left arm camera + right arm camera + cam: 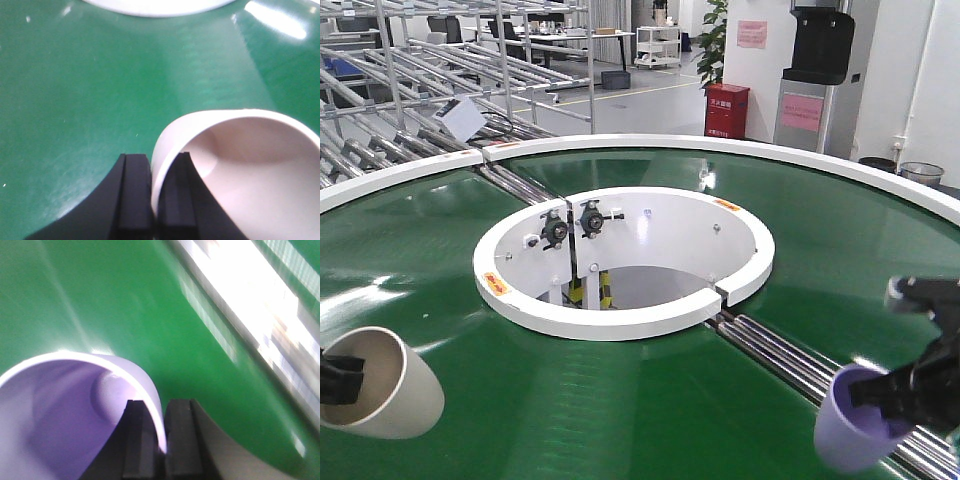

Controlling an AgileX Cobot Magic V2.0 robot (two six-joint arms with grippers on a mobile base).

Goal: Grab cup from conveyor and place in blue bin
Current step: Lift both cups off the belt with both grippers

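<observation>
Two thin-walled, likely light and slightly springy cups: a cream-white plastic cup (390, 385) at 8 o'clock of the round white-walled opening (650, 235), a lilac plastic cup (855, 432) at 4 o'clock. Each is pinched through its rim wall, one pad inside, one outside. The left end effector (156, 172) clamps the cream cup, the right end effector (161, 415) the lilac one. Glossy sides could swivel in so narrow a pinch; hard squeezing may flex the lip. Both cups hang tipped over the glossy dark-green conveyor belt (650, 420), the lilac one near the steel roller strip (790, 355). The blue bin is out of view — metal roller racks (420, 90) stand at 11 o'clock, a red cabinet (727, 110) at 1 o'clock.
</observation>
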